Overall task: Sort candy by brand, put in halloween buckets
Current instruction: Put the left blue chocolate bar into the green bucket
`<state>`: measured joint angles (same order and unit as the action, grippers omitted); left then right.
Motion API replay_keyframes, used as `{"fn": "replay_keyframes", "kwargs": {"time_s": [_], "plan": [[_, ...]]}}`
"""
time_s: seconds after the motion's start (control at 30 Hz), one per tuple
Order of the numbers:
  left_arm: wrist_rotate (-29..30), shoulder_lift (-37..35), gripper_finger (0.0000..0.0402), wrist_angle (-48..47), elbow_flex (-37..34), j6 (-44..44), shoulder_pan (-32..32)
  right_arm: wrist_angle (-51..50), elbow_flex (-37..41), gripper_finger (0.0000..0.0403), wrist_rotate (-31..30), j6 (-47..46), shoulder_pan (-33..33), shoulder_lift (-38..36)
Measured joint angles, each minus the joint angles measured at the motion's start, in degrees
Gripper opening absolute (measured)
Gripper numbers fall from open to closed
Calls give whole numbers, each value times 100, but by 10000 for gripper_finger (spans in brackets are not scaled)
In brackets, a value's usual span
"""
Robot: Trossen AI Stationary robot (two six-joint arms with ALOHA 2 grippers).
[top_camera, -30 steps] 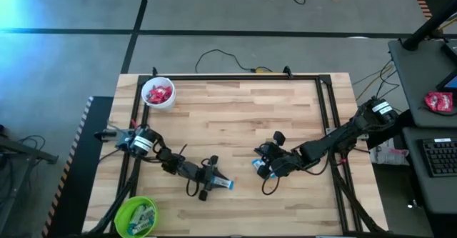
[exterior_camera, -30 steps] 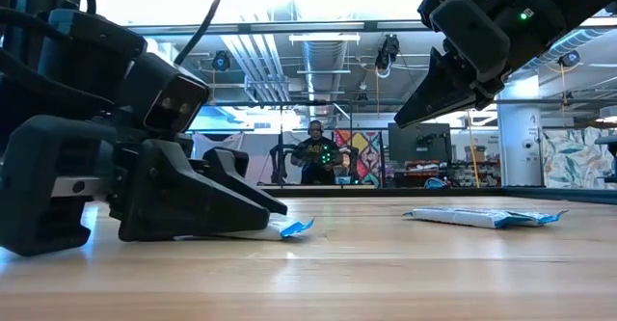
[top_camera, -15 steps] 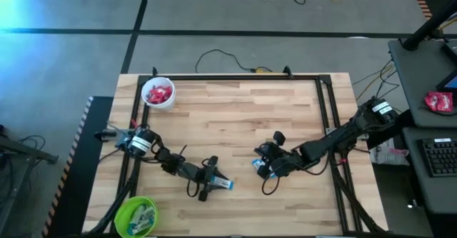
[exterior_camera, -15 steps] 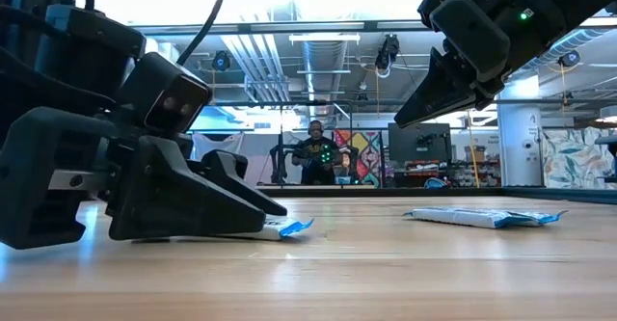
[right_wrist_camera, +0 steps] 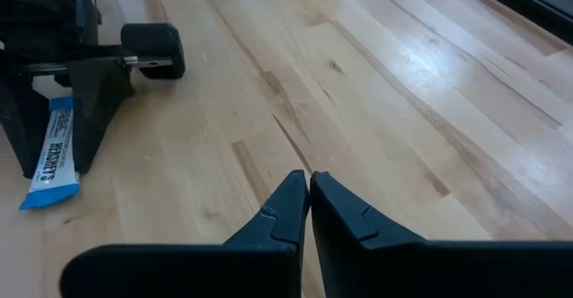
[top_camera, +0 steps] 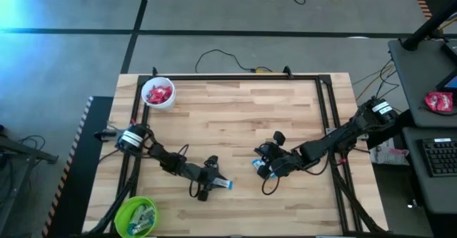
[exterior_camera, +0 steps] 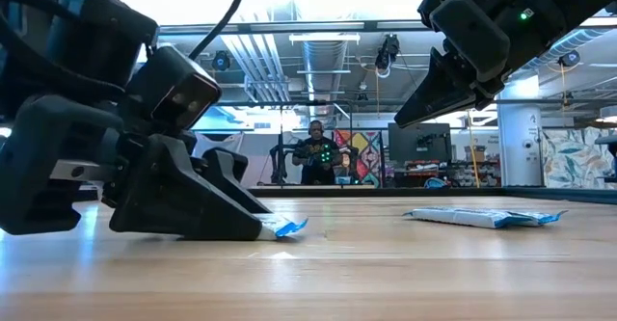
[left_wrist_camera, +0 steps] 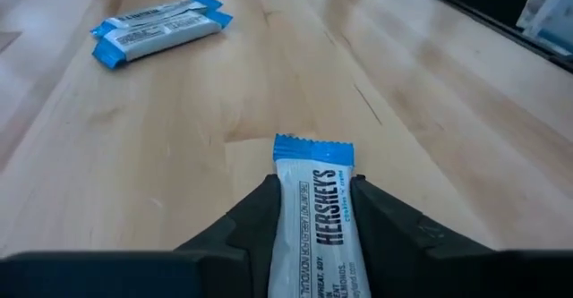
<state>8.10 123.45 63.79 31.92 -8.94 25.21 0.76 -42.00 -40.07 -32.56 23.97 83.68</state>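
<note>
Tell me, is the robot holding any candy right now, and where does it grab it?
Yes. The left hand pinches a slim light blue and white wrapped candy bar by its long sides, one end sticking out. The right hand is shut on nothing.

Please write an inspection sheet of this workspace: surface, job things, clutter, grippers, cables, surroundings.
Surface: wooden table, bare in the middle.
Job's things: white bucket holds red candy; green bucket holds blue candy; a second blue candy lies loose.
Clutter: nothing seen.
Grippers: left gripper shut on blue candy bar; right gripper shut, empty, off the table.
Cables: black cable at the far edge.
Surroundings: seated person far behind.
</note>
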Motion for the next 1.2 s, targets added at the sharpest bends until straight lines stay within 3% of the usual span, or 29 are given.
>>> {"fn": "replay_keyframes", "kwargs": {"time_s": [0.17, 0.3, 0.5, 0.73, 0.83, 0.97, 1.2], "plan": [[-4, -389, 95, -742, 0, 48, 30, 1, 0, 13, 0, 0, 0, 0], [-292, -1258, 93, -2008, -46, 184, 42, 1, 0, 13, -1, 0, 0, 0], [-457, -3069, 93, -5113, 138, 278, 88, 1, 0, 13, -1, 0, 0, 0], [-396, -4489, 93, -8739, 1124, -712, 608, 1, 0, 13, 0, 0, 0, 0], [-750, -4800, 93, -10302, 1749, -1673, 1078, 1, 0, 13, -2, 0, 0, 0], [-1565, -5021, 93, -12013, 2611, -3836, 1910, 3, 0, 13, 0, 0, 0, 0], [-1651, -5059, 93, -12388, 3520, -8054, 3913, 1, 0, 13, -1, 0, 0, 0]]}}
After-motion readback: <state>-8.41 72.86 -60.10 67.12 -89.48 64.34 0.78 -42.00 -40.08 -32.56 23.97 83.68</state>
